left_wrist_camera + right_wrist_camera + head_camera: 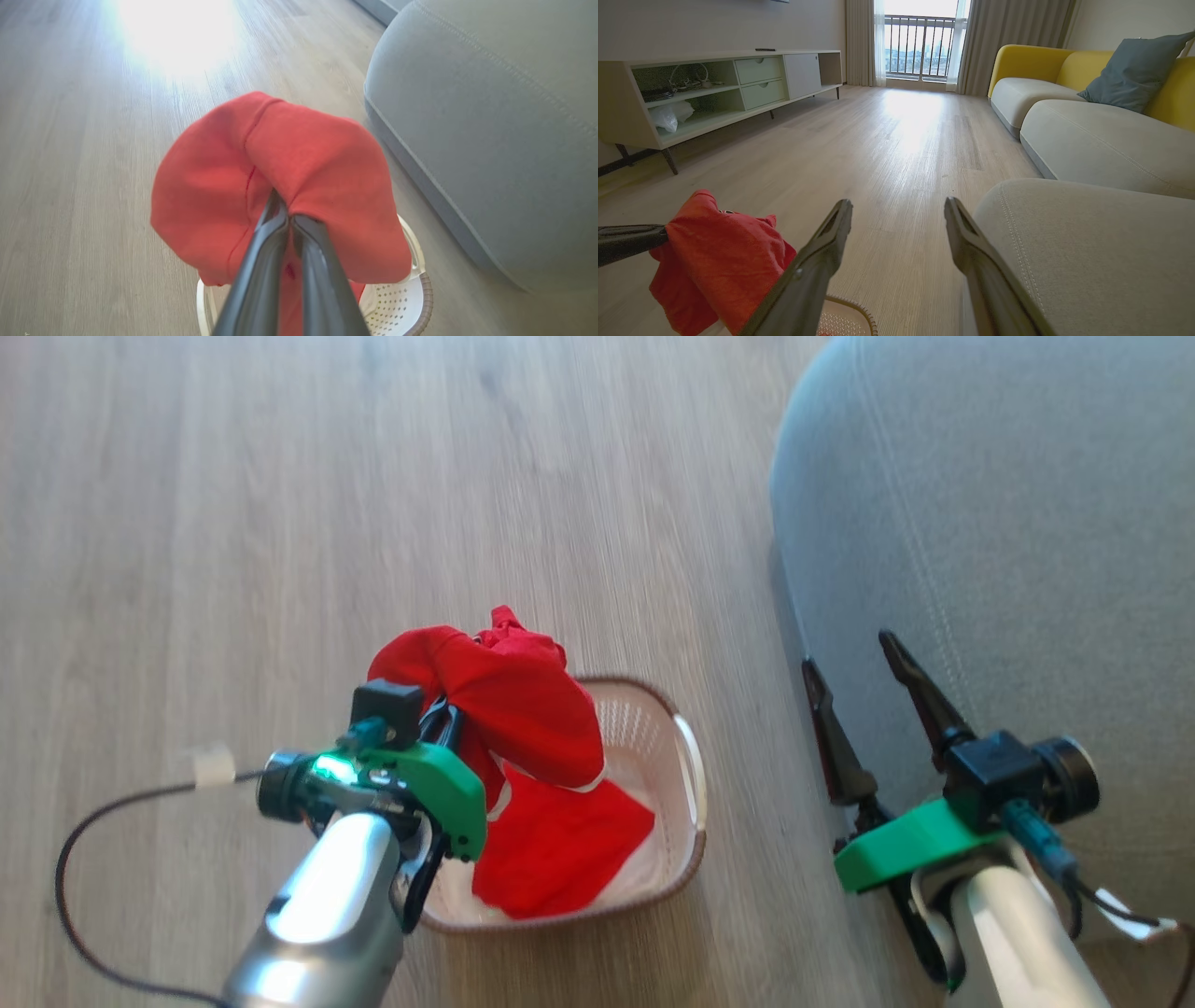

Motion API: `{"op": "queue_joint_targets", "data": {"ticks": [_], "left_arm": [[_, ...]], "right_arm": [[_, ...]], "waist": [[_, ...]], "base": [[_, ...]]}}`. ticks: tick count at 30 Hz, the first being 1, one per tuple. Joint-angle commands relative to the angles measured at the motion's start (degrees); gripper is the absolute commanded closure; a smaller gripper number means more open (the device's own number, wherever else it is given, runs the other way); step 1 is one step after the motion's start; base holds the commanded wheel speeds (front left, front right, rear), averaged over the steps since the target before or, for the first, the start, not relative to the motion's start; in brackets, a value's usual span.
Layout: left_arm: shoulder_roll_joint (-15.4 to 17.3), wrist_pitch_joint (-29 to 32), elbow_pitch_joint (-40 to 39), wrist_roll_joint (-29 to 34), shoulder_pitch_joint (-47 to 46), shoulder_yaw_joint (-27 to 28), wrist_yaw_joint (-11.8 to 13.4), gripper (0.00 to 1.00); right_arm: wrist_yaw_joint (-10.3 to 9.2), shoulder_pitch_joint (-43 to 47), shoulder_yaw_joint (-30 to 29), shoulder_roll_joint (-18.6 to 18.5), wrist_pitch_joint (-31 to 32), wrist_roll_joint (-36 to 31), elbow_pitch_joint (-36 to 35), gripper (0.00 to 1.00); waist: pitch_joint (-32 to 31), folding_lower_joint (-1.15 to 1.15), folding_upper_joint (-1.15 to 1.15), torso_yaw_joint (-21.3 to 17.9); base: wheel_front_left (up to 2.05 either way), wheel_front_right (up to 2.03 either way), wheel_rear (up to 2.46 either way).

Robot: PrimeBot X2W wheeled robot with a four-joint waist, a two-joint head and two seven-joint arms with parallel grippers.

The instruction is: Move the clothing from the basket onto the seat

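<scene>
My left gripper (pixel 453 714) is shut on a red garment (pixel 509 695), which hangs lifted above the cream basket (pixel 686 784) on the wood floor. In the left wrist view the garment (pixel 299 163) drapes over the closed fingertips, with the basket (pixel 411 294) below. More red clothing (pixel 560 845) lies inside the basket. The grey seat (pixel 1008 523) rises to the right of the basket. My right gripper (pixel 854 653) is open and holds nothing, hovering at the seat's front edge. The right wrist view shows the held garment (pixel 719 256) at lower left and the seat (pixel 1087 247) at right.
A black cable (pixel 84 859) with a white tag loops in the air beside my left arm. In the right wrist view a low TV cabinet (pixel 714 88) lines the left wall, a yellow-backed sofa with a blue cushion (pixel 1134 70) stands at right, and open wood floor (pixel 901 140) runs toward a balcony window.
</scene>
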Motion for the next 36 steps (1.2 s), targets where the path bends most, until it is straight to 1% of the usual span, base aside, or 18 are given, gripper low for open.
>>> {"op": "queue_joint_targets", "data": {"ticks": [1, 5, 8, 13, 17, 23, 26, 28, 31, 33, 36], "left_arm": [[0.9, -0.8, -3.1, -0.2, -0.2, 2.6, 0.6, 1.0], [1.1, -0.8, -12.0, 0.3, 3.3, 6.6, 1.0, 1.0], [2.3, -0.8, -20.2, 4.1, 5.6, 8.5, 2.1, 1.0], [1.9, -0.8, -32.7, 6.3, 9.6, 13.3, 2.7, 1.0], [1.4, -0.8, -41.3, 7.8, 11.2, 16.2, 1.8, 1.0], [0.9, -0.8, -52.0, 8.1, 11.8, 17.7, 0.9, 1.0], [0.9, -0.8, -55.4, 6.6, 11.8, 16.1, 1.2, 1.0], [0.9, -0.8, -56.0, 6.5, 11.8, 15.3, 1.1, 1.0], [0.9, -0.8, -56.6, 6.1, 11.9, 12.6, -0.1, 1.0], [0.9, -0.8, -56.0, 5.4, 12.4, 10.8, -0.9, 1.0], [0.9, -0.8, -54.9, 6.0, 12.6, 8.9, -2.0, 1.0]], "right_arm": [[-0.01, -0.1, 1.3, -0.1, -0.4, 0.2, -1.6, 0.0], [-0.01, 1.0, 1.7, -0.1, -0.4, 0.8, -1.4, 0.0], [-0.01, 1.5, 1.9, -0.1, -0.4, 1.0, -1.5, 0.0], [-0.01, 2.6, 1.8, -0.1, -0.4, 1.1, -1.7, 0.0], [-0.01, 3.6, 1.6, -0.1, -0.4, 0.9, -2.1, 0.0], [-0.01, 4.7, 1.1, -0.1, -0.4, 0.5, -2.8, 0.0], [-0.01, 5.4, 0.7, -0.1, -0.4, 0.6, -3.1, 0.0], [-0.01, 5.6, 0.7, -0.1, -0.4, 0.6, -3.2, 0.0], [-0.01, 5.8, 1.0, -0.1, -0.4, 0.7, -3.3, 0.0], [-0.01, 5.7, 1.0, -0.1, -0.4, 1.0, -3.5, 0.0], [-0.01, 5.6, 1.0, -0.1, -0.4, 1.3, -3.8, 0.0]], "waist": [[-3.1, 0.01, 0.0, 0.5], [-5.0, 0.01, 0.0, 0.1], [-6.0, 0.01, 0.0, -0.2], [-7.3, 0.01, 0.0, -0.5], [-7.9, 0.01, 0.0, -0.6], [-8.3, 0.01, 0.0, -0.4], [-8.7, 0.01, 0.0, -0.4], [-8.9, 0.01, 0.0, -0.4], [-9.1, 0.01, 0.0, -0.6], [-9.2, 0.01, 0.0, -0.7], [-9.1, 0.01, 0.0, -0.6]], "base": [[0.0, 0.0, 0.0], [0.0, 0.0, 0.0], [0.0, 0.0, 0.0], [0.0, 0.0, 0.0], [0.0, 0.0, 0.0], [0.0, 0.0, 0.0], [0.0, 0.0, 0.0], [0.0, 0.0, 0.0], [0.0, 0.0, 0.0], [0.0, 0.0, 0.0], [0.0, 0.0, 0.0]]}}
